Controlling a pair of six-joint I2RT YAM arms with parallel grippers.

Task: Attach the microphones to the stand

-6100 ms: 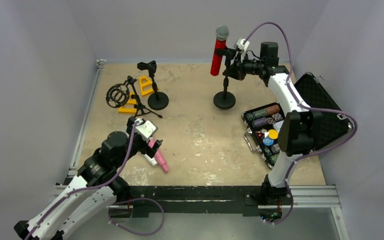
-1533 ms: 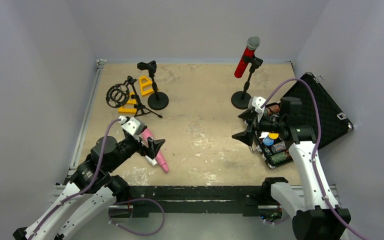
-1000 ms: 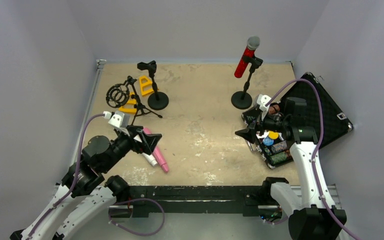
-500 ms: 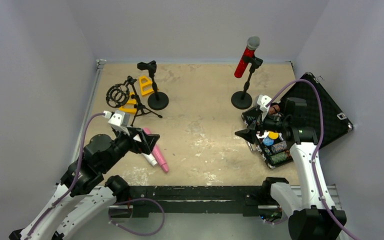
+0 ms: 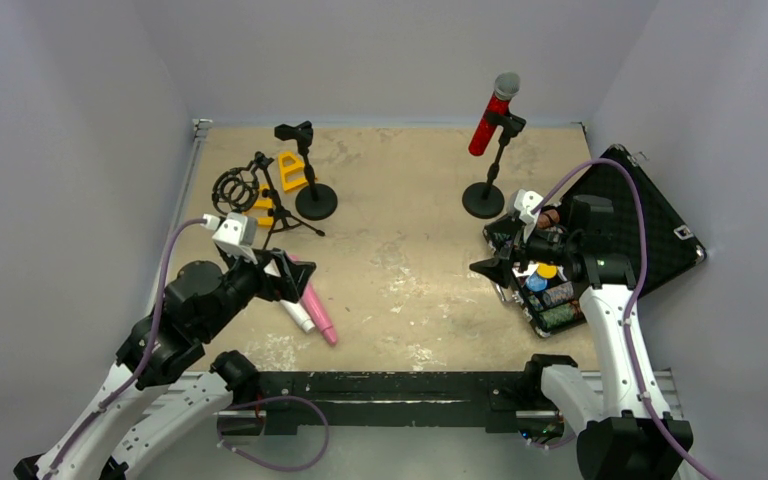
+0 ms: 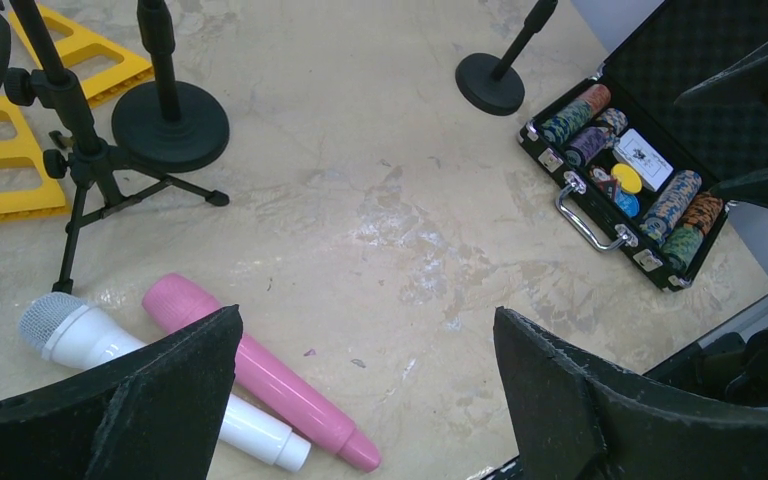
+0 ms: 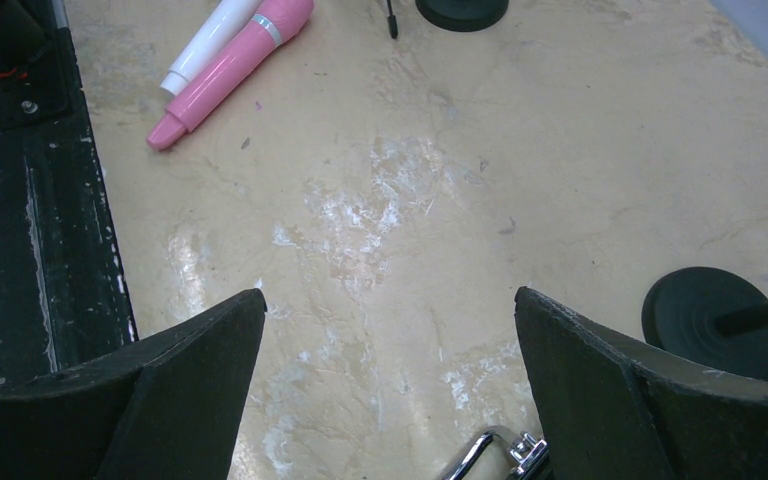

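Presently left pincer [image 5: 294, 281] and right pincer [image 5: 494, 262] stand spread, empty. Pink microphone [image 6: 260, 371] and white microphone [image 6: 91, 336] lie together near the tripod [image 6: 81, 160]; chip case [image 6: 621, 186] beside right pincer.

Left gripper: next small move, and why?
Probably lower the open left gripper onto the smooth pink stick microphone and close. It lies flat beside the white mesh-headed microphone, ungripped; the glittery red microphone already sits in its black stand, while the other black round-base stand is empty.
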